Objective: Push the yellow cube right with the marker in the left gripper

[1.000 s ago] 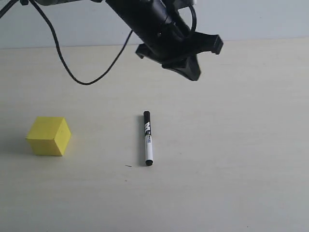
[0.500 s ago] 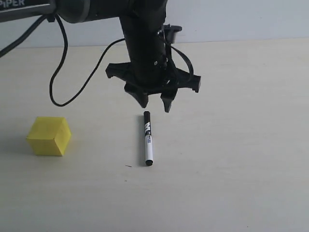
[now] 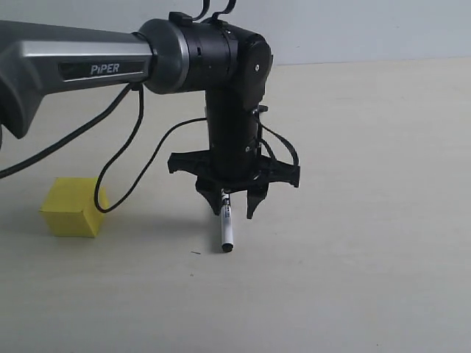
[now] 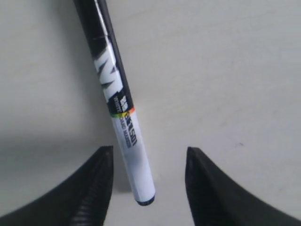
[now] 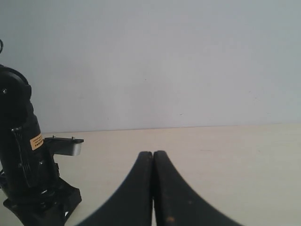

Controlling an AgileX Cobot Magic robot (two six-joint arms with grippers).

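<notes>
The marker [image 3: 227, 229] lies flat on the pale table, white barrel with a black end near me; its capped half is hidden behind the claw. My left gripper [image 3: 235, 212] hangs open straight over it, one finger on each side of the barrel. In the left wrist view the marker [image 4: 123, 117] runs between the two black fingertips [image 4: 104, 162] without touching either, closer to one of them. The yellow cube [image 3: 73, 207] sits far to the left, apart from the marker. My right gripper [image 5: 153, 154] is shut and empty, off at the side.
A black cable [image 3: 121, 180] loops from the left arm down beside the cube. The left arm's wrist and gripper show in the right wrist view. A pale wall [image 3: 368, 29] bounds the table's far edge.
The left arm has swung down and towards the front, dropping its open claw from above the table's back to astride the marker. Marker and cube have not moved.
</notes>
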